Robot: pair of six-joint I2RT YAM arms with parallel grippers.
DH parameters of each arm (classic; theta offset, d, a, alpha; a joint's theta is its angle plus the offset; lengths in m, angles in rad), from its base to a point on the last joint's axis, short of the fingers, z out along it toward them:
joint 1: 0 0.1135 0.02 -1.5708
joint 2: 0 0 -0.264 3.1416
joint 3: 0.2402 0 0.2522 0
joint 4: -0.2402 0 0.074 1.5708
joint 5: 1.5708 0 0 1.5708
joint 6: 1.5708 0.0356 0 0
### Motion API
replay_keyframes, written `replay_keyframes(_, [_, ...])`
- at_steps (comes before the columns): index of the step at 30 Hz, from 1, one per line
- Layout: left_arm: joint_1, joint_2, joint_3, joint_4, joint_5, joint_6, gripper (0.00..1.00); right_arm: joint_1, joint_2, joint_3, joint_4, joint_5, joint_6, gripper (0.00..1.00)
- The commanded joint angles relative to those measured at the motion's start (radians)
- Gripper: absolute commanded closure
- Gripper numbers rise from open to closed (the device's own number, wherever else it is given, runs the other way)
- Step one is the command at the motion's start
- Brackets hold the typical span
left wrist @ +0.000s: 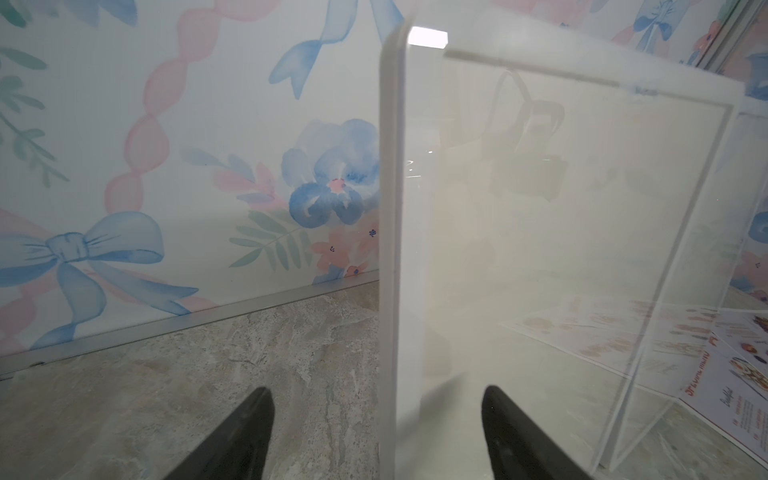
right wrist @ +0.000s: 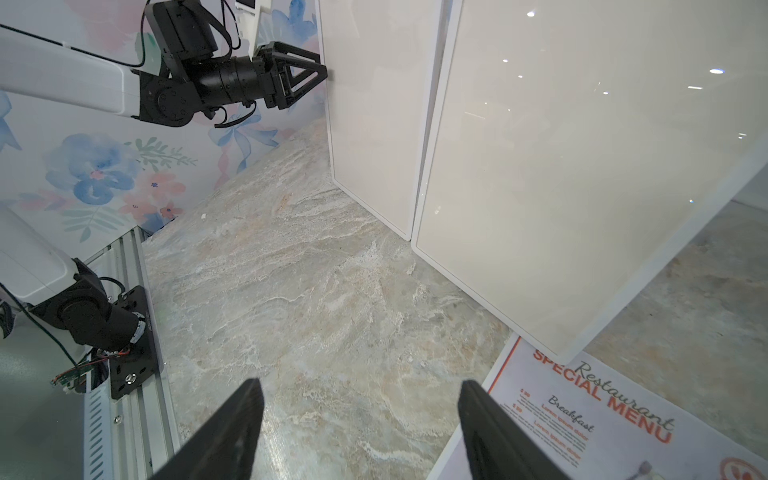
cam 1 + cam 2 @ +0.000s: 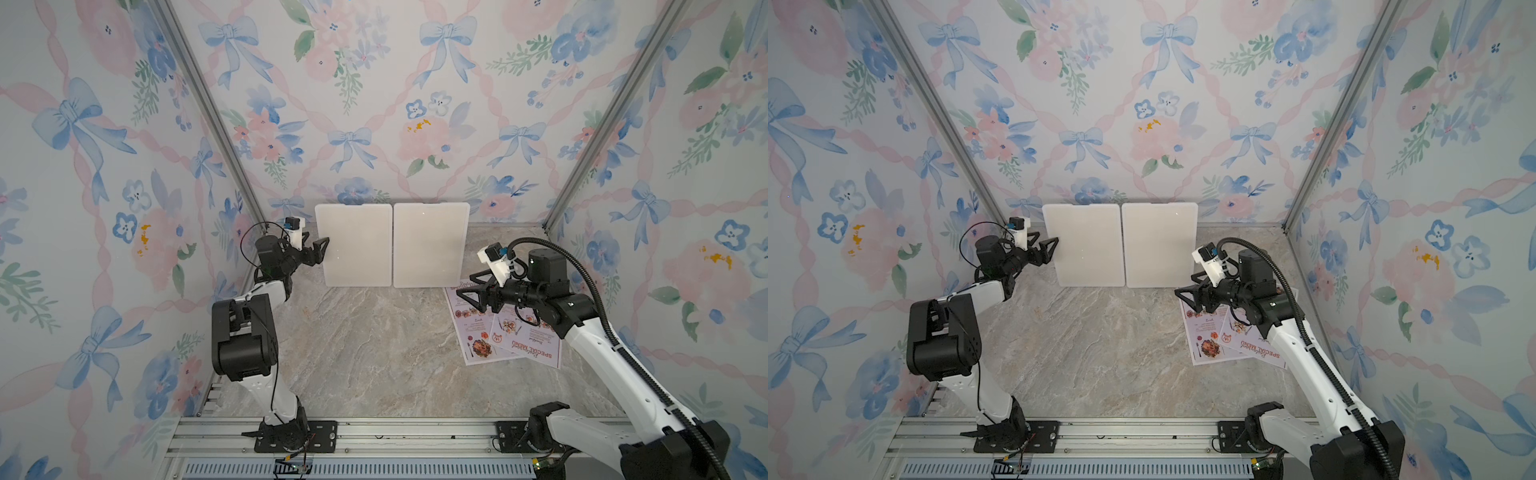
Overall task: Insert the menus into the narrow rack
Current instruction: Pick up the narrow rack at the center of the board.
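Nothing inserted yet: on the marble table [image 3: 374, 353] the acrylic rack [image 3: 357, 249] stands empty at the back, both menus [image 3: 476, 332] lie overlapped beneath my spread, empty right gripper [image 3: 465, 284], and my left gripper [image 1: 376, 392], spread too, straddles the rack's side edge, plain only in the left wrist view.

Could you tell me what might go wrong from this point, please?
1. The menus overlap flat on the table, so the open right claw above them may drag both or crumple one.
2. The left claw straddles the rack at its edge, open; closing or pushing there could shift or tip it.
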Motion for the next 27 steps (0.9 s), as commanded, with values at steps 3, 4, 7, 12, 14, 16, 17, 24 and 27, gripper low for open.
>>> replay_keyframes(3, [-0.002,0.065,0.066,0.056,0.128,0.038,0.27,0.021,0.019,0.010,0.000,-0.045,-0.072,0.25])
replay_keyframes(4, [-0.001,0.070,0.072,0.058,0.131,0.038,0.26,0.022,0.023,0.010,0.000,-0.051,-0.077,0.25])
replay_keyframes(7, [0.002,0.095,0.096,0.065,0.166,0.041,0.26,0.022,0.033,0.018,-0.006,-0.071,-0.093,0.25])
replay_keyframes(12, [0.003,0.147,0.145,0.075,0.240,0.024,0.27,0.022,0.043,0.016,0.001,-0.090,-0.114,0.25])
replay_keyframes(14, [0.003,0.144,0.139,0.086,0.243,0.023,0.31,0.022,0.044,0.020,-0.002,-0.090,-0.123,0.25])
replay_keyframes(16, [0.004,0.126,0.120,0.099,0.238,0.026,0.33,0.021,0.047,0.023,0.000,-0.090,-0.123,0.25])
replay_keyframes(17, [0.005,0.116,0.114,0.101,0.238,0.027,0.36,0.021,0.051,0.023,0.002,-0.090,-0.120,0.25])
replay_keyframes(24, [0.008,0.070,0.071,0.111,0.261,-0.004,0.49,0.019,0.075,0.020,0.021,-0.081,-0.114,0.25])
replay_keyframes(27, [0.008,0.013,0.019,0.121,0.263,-0.017,0.52,0.011,0.087,0.020,0.027,-0.078,-0.117,0.25])
